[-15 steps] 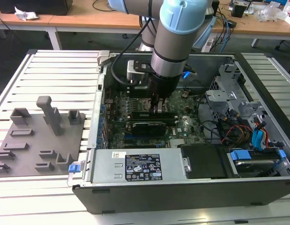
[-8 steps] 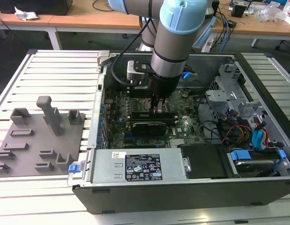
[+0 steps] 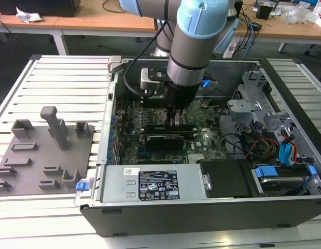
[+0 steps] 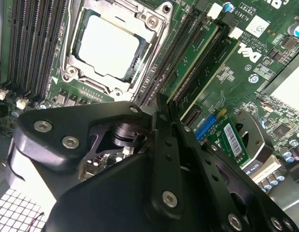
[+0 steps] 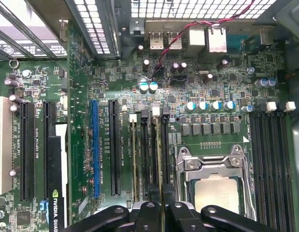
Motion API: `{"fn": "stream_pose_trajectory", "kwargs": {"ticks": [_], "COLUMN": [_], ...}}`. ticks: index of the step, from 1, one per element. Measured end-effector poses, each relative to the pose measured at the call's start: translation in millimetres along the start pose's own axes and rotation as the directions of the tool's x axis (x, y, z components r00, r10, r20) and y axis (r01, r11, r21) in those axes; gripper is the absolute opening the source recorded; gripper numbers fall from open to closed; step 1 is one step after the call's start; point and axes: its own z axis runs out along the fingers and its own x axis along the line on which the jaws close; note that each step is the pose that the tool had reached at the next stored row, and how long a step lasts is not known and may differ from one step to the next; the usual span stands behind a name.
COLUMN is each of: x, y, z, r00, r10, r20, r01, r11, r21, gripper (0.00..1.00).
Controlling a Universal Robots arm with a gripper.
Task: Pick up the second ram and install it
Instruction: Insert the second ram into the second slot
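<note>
My gripper [image 3: 176, 122] is down inside the open computer case [image 3: 284, 93], over the memory slots beside the processor socket. In the first wrist view its black fingers [image 5: 149, 212] stand close together on the thin top edge of the second ram [image 5: 160, 159], a narrow green stick standing upright in a black slot. The gripper [image 5: 162, 212] looks shut on it. Another green stick [image 5: 134, 159] sits two slots away with a white latch at its end. In the second wrist view the fingers [image 4: 163, 145] leave much of the held stick in sight, and a seated green stick [image 4: 195, 60] runs along the slots.
The processor socket [image 5: 214, 188] lies right beside the slots. A black graphics card [image 3: 163, 141] sits just in front of the gripper. Cables and drive cages [image 3: 274, 140] crowd the exterior view's right. A grey holder plate [image 3: 46, 150] lies outside the case on the left.
</note>
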Motion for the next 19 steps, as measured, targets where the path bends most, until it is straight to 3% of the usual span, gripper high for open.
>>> {"fn": "stream_pose_trajectory", "kwargs": {"ticks": [5, 6, 9, 12, 13, 16, 19], "x": [-0.1, -0.3, -3.4, -11.2, -12.4, -15.2, -15.3], "y": [0.0, 0.2, 1.8, 3.9, 4.1, 5.2, 5.3], "z": [-0.5, -2.8, -19.9, -40.6, -43.7, -55.6, -56.0], "r00": [1.0, 1.0, 1.0, 0.9997, 0.9997, 0.9996, 0.9996], "r10": [0.0, 0.0, 0.0, 0.002, 0.002, 0.002, 0.002], "r20": [0.0002, 0.0004, -0.0059, -0.0229, -0.0246, -0.0271, -0.0268], "r01": [0.0, 0.0, 0.0, -0.002, -0.002, -0.002, -0.002], "r11": [1.0, 1.0, 1.0, 1.0, 1.0, 1.0, 1.0], "r21": [0.0001, 0.0002, 0.0007, 0.0015, 0.0015, 0.0016, 0.0017], "gripper": [0.15, 0.21, 0.21, 0.2, 0.13, 0.11, 0.11]}}
